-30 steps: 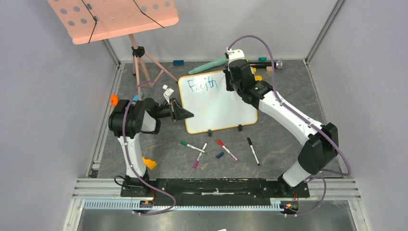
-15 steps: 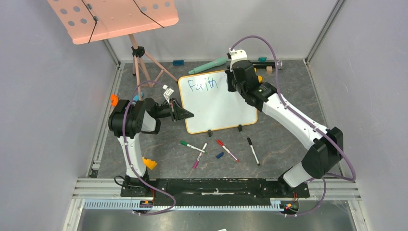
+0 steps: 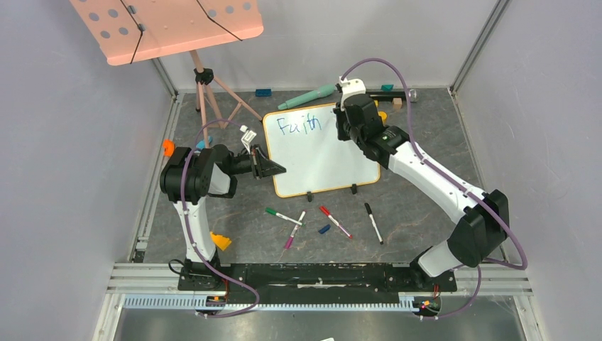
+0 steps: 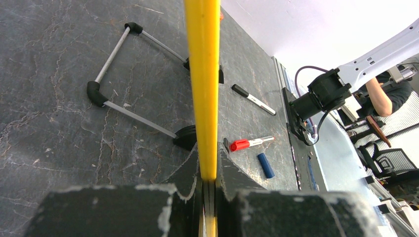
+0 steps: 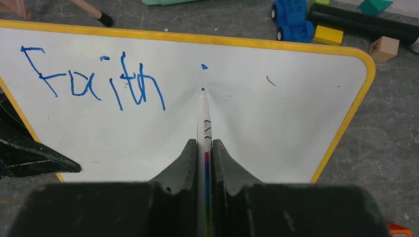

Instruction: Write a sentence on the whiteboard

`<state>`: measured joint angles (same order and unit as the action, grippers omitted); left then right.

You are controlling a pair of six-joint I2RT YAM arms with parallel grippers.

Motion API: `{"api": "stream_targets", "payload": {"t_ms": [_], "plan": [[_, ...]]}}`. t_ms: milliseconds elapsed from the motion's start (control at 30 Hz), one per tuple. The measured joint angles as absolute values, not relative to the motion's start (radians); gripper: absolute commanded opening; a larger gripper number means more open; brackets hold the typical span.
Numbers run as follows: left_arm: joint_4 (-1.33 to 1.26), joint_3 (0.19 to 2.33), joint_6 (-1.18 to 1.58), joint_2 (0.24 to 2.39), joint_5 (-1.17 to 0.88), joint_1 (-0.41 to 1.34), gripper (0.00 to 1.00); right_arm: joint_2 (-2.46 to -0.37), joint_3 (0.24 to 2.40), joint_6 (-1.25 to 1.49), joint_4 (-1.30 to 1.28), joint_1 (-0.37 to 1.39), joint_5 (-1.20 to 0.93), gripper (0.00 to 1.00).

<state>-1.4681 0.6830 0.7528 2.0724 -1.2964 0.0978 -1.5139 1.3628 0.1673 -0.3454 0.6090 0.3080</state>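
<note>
Your whiteboard (image 3: pixel 323 153) sits in the middle of the top view, a little above centre, with its yellow frame and two black clip feet along the lower edge. Your left end effector (image 4: pixel 208 170) is closed on the board's left edge: in the left wrist view the yellow frame runs straight up the centre of the frame from between the fingers. Your right end effector (image 5: pixel 204 148) is clamped on a marker (image 5: pixel 203 116) at the upper right part of the board, and the tip appears to meet the white surface. Of the sentence (image 5: pixel 94 81), only the blue word "Faith" shows, at the board's upper left, with a small blue dot (image 5: pixel 204 66) just above the marker tip. On the tabletop (image 3: pixel 426 106) below the board, four loose pens lie near one another: green (image 3: pixel 282 215), pink (image 3: pixel 294 229), red (image 3: pixel 334 222) and black (image 3: pixel 373 223), with a blue cap (image 3: pixel 324 229) between the pink and red.
</note>
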Motion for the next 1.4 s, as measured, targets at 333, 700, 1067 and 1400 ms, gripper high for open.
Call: {"api": "stream_targets", "payload": {"t_ms": [333,700,1067,1400], "plan": [[-1.468,0.683,0.753,2.073,-1.296,0.098,0.02,-1.538,1.366,0.167,-0.349,0.608,0.309,0.00],[-1.468,0.683,0.753,2.072,-1.297,0.098,0.02,-1.508,1.296,0.180,-0.337,0.608,0.284,0.00],[-1.468,0.683,0.753,2.073,-1.297,0.098,0.02,-1.498,1.303,0.185,-0.344,0.608,0.269,0.00],[-1.468,0.683,0.753,2.072,-1.297,0.098,0.02,-1.501,1.377,0.173,-0.363,0.607,0.291,0.00]]}}
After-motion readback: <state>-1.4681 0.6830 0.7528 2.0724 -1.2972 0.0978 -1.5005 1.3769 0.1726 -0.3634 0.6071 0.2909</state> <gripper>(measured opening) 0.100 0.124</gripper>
